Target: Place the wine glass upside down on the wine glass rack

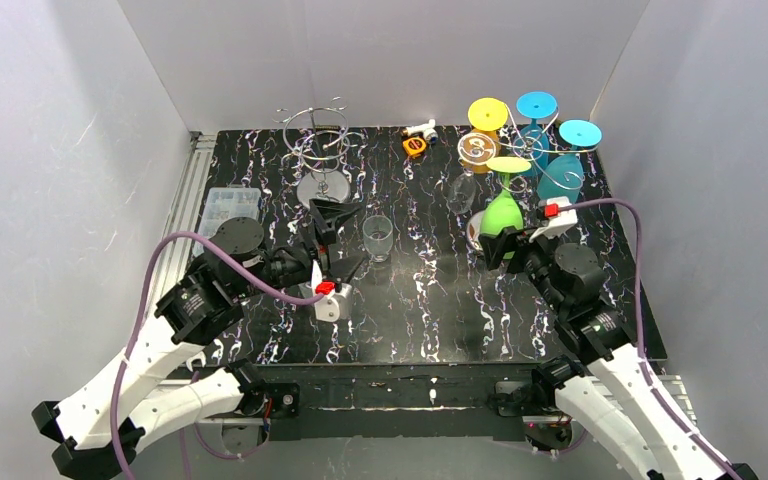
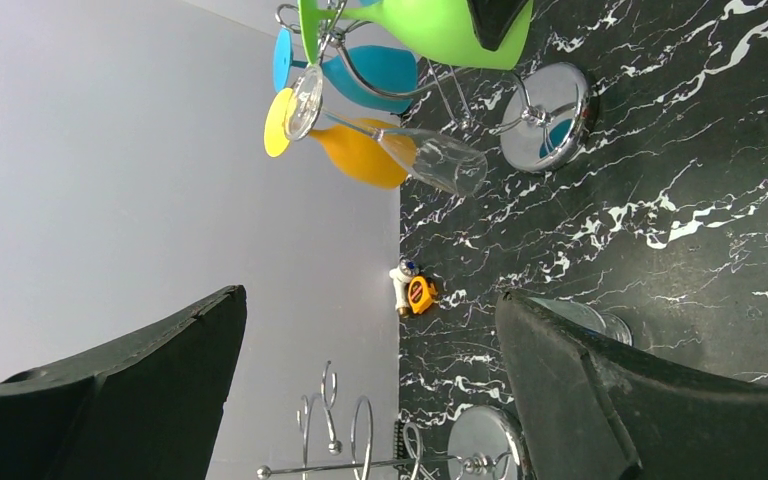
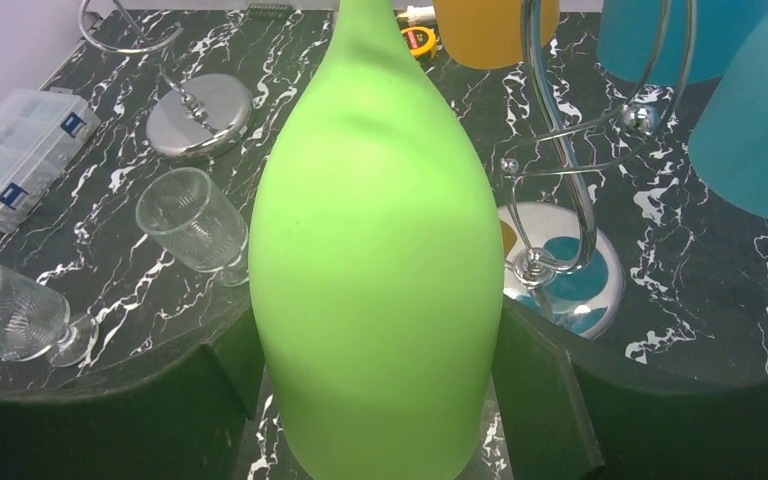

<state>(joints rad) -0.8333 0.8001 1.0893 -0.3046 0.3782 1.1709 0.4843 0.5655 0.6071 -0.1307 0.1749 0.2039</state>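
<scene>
Green glass upside down at the rack, hang nearly done, grip not yet let go.

Table (image 1: pixel 430 300) has a spare rack (image 1: pixel 317 135) back left, bare, & the rack (image 3: pixel 600 270) back right, already carrying coloured glasses (image 1: pixel 537 105). Right gripper (image 1: pixel 503 243) clamps the bowl of the green glass (image 3: pixel 375 250), foot up by the rack's arm. Stem looks inside the wire loop, but can't tell if it's seated. Left gripper (image 1: pixel 345 240) hovers w/ jaws wide, empty, beside a clear glass (image 1: pixel 377 238). Prob. left to do: settle foot on wire, release, back off.
</scene>
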